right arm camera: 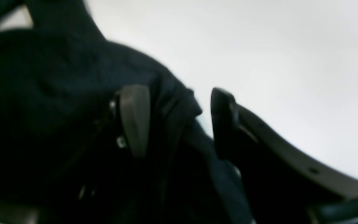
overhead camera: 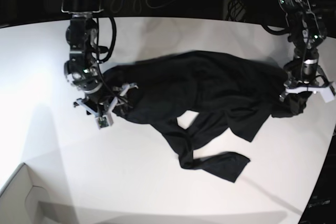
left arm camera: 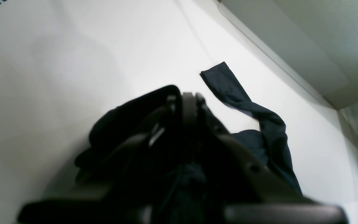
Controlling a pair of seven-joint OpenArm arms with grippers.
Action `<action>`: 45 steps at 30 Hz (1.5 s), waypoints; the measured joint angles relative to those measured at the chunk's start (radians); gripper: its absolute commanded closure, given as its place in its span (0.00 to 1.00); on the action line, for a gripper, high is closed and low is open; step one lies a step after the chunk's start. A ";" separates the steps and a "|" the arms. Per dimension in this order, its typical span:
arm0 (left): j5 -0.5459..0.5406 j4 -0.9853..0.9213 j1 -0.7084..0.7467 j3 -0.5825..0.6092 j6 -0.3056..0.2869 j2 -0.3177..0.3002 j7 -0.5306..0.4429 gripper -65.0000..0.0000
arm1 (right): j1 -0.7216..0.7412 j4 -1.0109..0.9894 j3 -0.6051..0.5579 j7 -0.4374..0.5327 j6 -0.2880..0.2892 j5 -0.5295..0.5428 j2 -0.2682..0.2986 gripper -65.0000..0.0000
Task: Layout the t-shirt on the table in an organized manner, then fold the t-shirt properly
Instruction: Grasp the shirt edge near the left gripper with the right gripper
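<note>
Right end effector [right arm camera: 180, 121] has its fingers spread with a fold of the t-shirt [overhead camera: 210, 98] lying between them, not pinched. That shirt runs long-ways across the middle of the surface [overhead camera: 157, 192], a sleeve trailing toward the near edge. Left end effector [overhead camera: 307, 92] is pressed together on the shirt's other end, near the surface's side edge. So the cloth stretches between both arms, each at its own end. Left wrist view shows a twisted sleeve [left arm camera: 253, 115] lying flat that base view shows too; base alone shows the whole spread.
</note>
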 measured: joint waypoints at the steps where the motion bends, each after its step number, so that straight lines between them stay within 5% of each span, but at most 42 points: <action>1: 0.000 0.000 0.000 0.000 0.000 0.000 0.000 1.00 | 0.005 -0.018 0.000 0.001 0.000 0.001 0.000 0.51; 7: 0.000 0.000 0.000 0.000 0.000 0.000 0.000 1.00 | 0.018 -0.076 0.000 0.012 0.000 0.002 0.000 0.56; 14: 0.000 0.000 0.001 0.000 0.000 0.000 0.000 1.00 | 0.013 -0.005 0.001 0.003 0.000 -0.002 0.002 1.00; 34: 0.000 0.093 -0.006 -0.066 0.002 0.001 0.008 1.00 | -0.096 0.528 0.003 -0.011 0.000 -0.002 0.019 1.00; 45: -0.006 0.095 -0.016 -0.158 0.002 0.000 0.006 1.00 | -0.101 0.580 0.164 -0.008 0.003 0.082 -0.013 1.00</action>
